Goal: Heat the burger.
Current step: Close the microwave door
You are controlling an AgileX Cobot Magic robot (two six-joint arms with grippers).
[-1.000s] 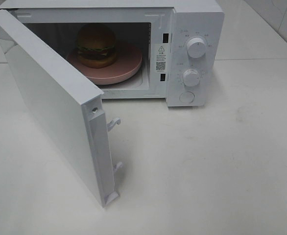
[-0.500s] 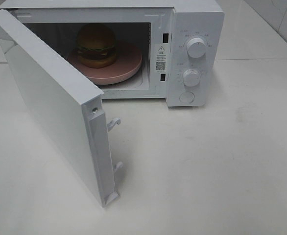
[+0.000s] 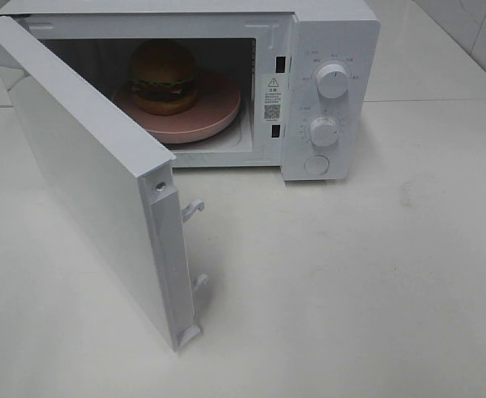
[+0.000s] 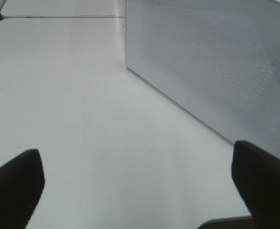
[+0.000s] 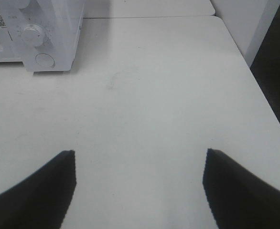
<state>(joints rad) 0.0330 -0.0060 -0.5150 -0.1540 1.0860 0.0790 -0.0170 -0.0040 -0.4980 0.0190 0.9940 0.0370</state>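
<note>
Golden-brown, glossy bun over a green frill and a dark patty: I report the burger (image 3: pixel 162 76) seated on the pink plate (image 3: pixel 222 108), inside the cavity of the white microwave (image 3: pixel 351 41).

Inspector: Door status?

Operator: Its door (image 3: pixel 85 182) stands wide open, upright, hinged on the left, with the free edge and two latch hooks pointing towards the high camera. In my judgement the loading is done and shutting the door comes next.

Inspector: Which arm is placed for that?

Operator: I judge the left. The left gripper (image 4: pixel 135 157) looks along the table (image 3: pixel 351 290) at the door's outer face, a flat panel with a fine dot mesh, near but not touching. A push from that side would swing it towards the cavity, and the burger lies beyond that panel from those fingers.

Inspector: Finger states?

Operator: Both spread wide, nothing between them. The right gripper (image 5: pixel 140 157) hangs over bare tabletop, well apart from the round knobs (image 3: pixel 332 80).
</note>
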